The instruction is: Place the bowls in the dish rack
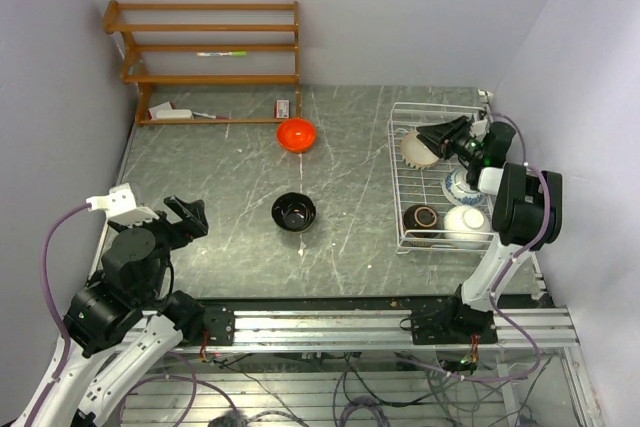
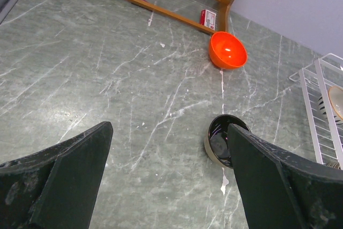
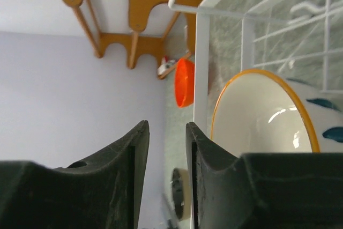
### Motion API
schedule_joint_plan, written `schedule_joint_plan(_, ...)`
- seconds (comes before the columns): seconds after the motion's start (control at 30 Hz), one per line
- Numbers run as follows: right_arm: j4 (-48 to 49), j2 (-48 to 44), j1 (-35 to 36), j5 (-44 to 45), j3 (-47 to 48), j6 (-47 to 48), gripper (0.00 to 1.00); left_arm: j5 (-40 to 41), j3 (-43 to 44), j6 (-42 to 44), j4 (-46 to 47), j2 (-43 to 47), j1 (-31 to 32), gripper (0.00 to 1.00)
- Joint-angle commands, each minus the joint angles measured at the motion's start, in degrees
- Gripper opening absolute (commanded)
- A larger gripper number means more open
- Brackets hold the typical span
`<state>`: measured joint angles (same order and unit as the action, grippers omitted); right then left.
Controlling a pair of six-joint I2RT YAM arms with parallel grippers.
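The white wire dish rack [image 1: 398,187] stands at the right and holds the cream bowl [image 1: 413,151], the blue-and-white bowl [image 1: 460,188], the brown bowl [image 1: 421,218] and the white bowl [image 1: 466,223]. The orange-red bowl [image 1: 296,134] and the glossy black bowl [image 1: 294,212] sit on the table. My right gripper [image 1: 432,135] hovers over the rack's far end beside the cream bowl [image 3: 262,116], jaws slightly apart and empty [image 3: 166,124]. My left gripper [image 1: 188,213] is wide open and empty [image 2: 170,128], left of the black bowl [image 2: 218,140].
A brown wooden shelf unit [image 1: 210,47] stands at the back left with small items on its bottom board. The walls close in on the left and right. The orange-red bowl [image 2: 228,50] lies near the shelf's right foot.
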<state>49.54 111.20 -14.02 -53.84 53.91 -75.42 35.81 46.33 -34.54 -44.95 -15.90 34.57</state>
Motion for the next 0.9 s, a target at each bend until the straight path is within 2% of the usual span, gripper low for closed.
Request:
schedule_joint_plan(0.0, -27.64, -9.67, 0.4, 8.04, 7.32, 22.73, 0.37, 1.08, 0.91, -0.45, 0.55, 0.66, 0.33, 0.99)
schedule_joint_plan(0.1, -40.51, -13.81, 1.25, 15.0, 10.36, 32.39, 0.46, 0.96, 0.96, -0.45, 0.62, 0.87, 0.34, 0.99)
schedule_joint_plan(0.2, -53.79, -15.56, 4.53, 24.68, 15.35, 42.44, 0.6, 0.64, 0.76, -0.28, 0.87, 1.17, 0.35, 0.99)
schedule_joint_plan(0.3, -61.77, -15.53, 9.4, 34.52, 18.71, 48.61, 0.66, 0.36, 0.8, -0.15, 0.94, 0.85, 0.41, 0.99)
schedule_joint_plan(0.43, -66.76, -14.62, 14.12, 43.89, 20.97, 51.87, 0.67, 0.31, 0.83, -0.09, 0.92, 0.62, 0.5, 0.99)
schedule_joint_plan(0.67, -71.96, -11.41, 19.22, 53.58, 24.84, 54.64, 0.66, 0.29, 0.71, -0.08, 1.03, 1.31, 0.59, 0.99)
schedule_joint_plan(0.87, -71.95, -7.7, 20.97, 54.61, 27.41, 54.42, 0.59, 0.44, 0.71, -0.08, 0.98, 1.16, 0.59, 0.99)
